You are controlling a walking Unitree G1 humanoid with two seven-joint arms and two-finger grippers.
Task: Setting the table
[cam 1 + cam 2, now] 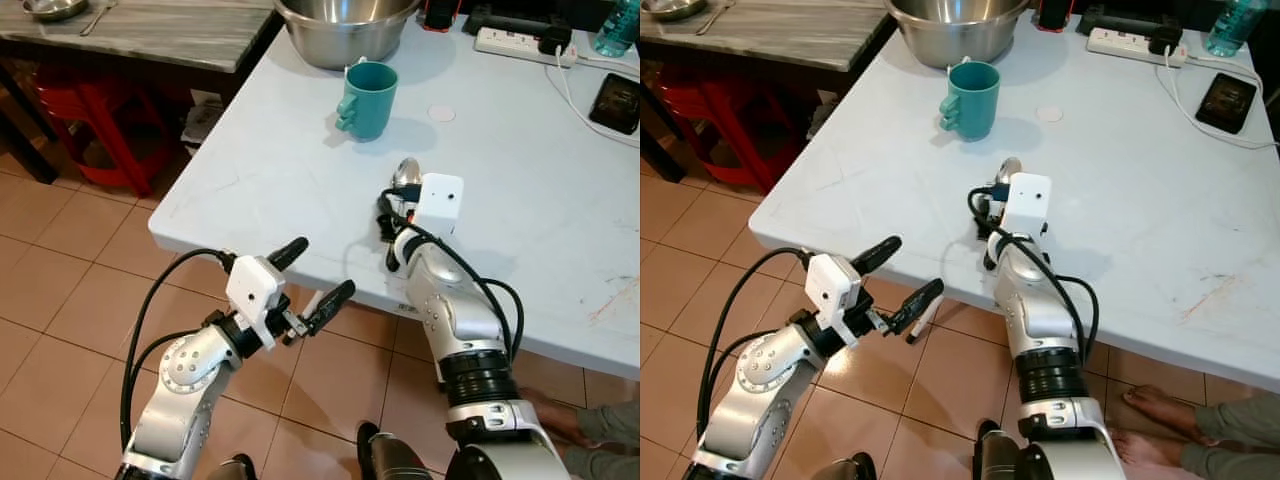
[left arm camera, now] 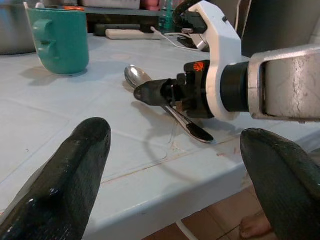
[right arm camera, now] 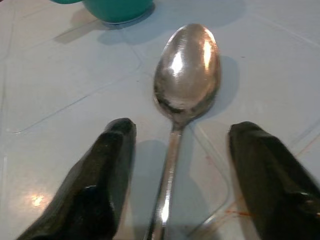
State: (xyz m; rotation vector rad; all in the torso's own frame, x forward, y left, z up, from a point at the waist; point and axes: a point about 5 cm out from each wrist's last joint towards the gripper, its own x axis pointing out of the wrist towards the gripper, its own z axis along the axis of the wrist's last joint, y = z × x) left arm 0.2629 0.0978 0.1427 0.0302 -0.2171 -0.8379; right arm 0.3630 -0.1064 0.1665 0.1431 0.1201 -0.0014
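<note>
My right fingers (image 3: 175, 175), spread and straddling the handle of the spoon (image 3: 186, 80) that lies flat near the table's (image 1: 300, 170) front edge, short of the teal mug (image 1: 366, 98), must next either close or lift away; my left fingers (image 1: 310, 280) hover spread off that edge.

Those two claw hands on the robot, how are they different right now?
The right gripper is over the white table, its fingers open on either side of a spoon handle. The left gripper hangs off the table's edge above the tiled floor, with nothing between its fingers. The right one points toward the green mug; the left points sideways at the right arm. Both are open.
</note>
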